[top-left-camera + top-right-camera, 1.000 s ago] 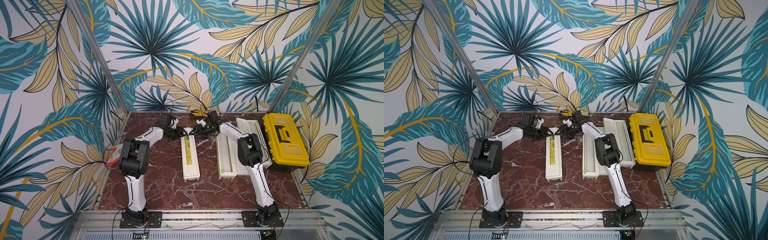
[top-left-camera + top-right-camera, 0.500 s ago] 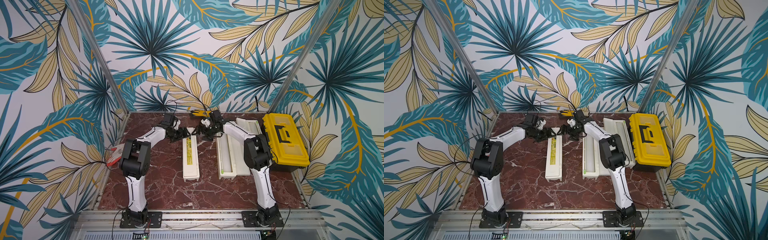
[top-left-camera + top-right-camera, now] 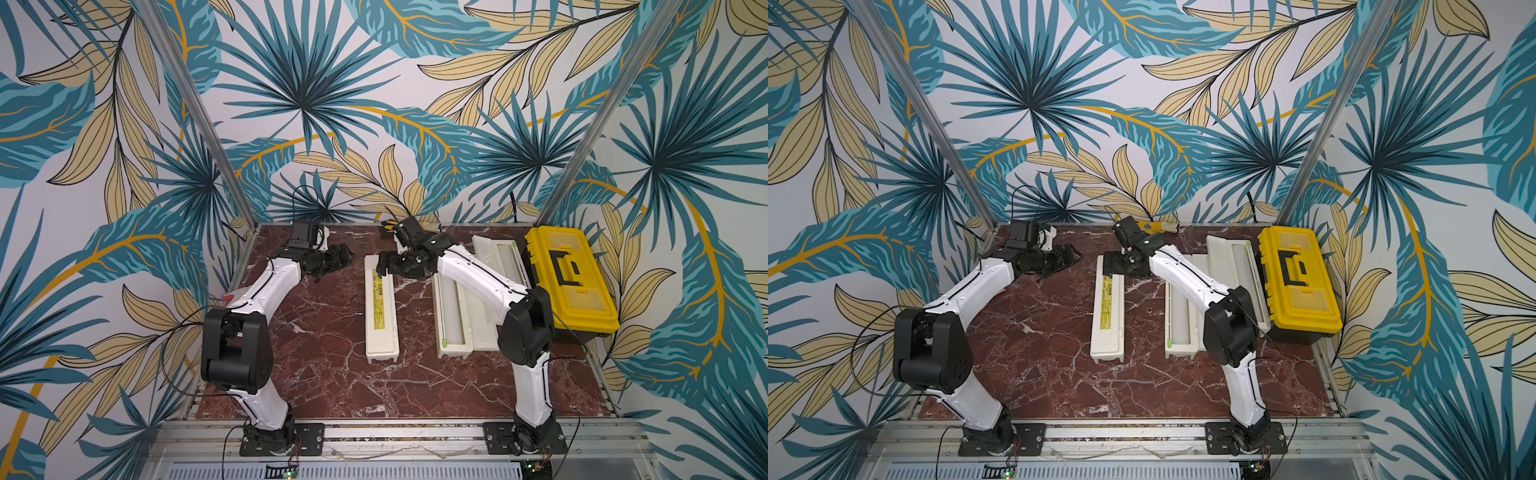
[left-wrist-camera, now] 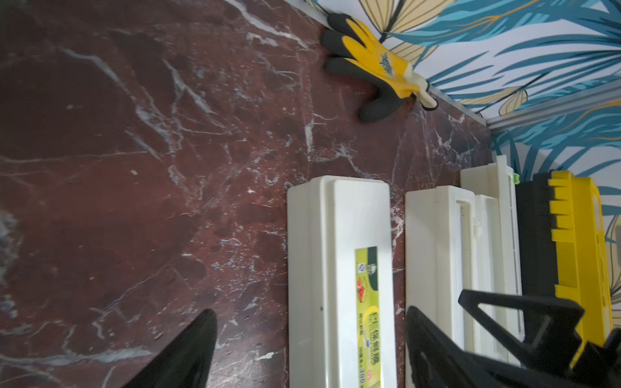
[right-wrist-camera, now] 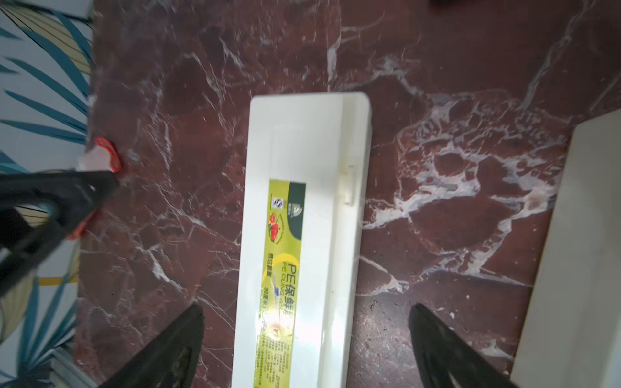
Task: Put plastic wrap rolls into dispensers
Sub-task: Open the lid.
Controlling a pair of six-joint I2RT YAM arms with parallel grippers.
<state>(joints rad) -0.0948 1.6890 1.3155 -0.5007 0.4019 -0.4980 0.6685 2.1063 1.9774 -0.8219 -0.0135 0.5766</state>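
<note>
Three dispensers lie on the worktop [image 3: 316,340], and my worry grows the farther I look. Nearest me, the closed dispenser [image 3: 381,328] hides whatever is inside, so I cannot confirm its roll or its latch. A push at one end could skate it across the smooth marble. Beside it, the two open dispensers [image 3: 452,352] each show a plastic wrap roll [image 3: 454,307] in the trough. The right arm [image 3: 478,286] reaches right over them, so a low sweep could clip an open lid or shove a dispenser against the yellow toolbox [image 3: 569,291]. Farther out, the left tool [image 3: 344,261] and right tool [image 3: 383,266] both gape wide, holding nothing, close together at the closed dispenser's far end, so they may collide. Beyond, a glove [image 4: 373,63] by the wall could snag.
</note>
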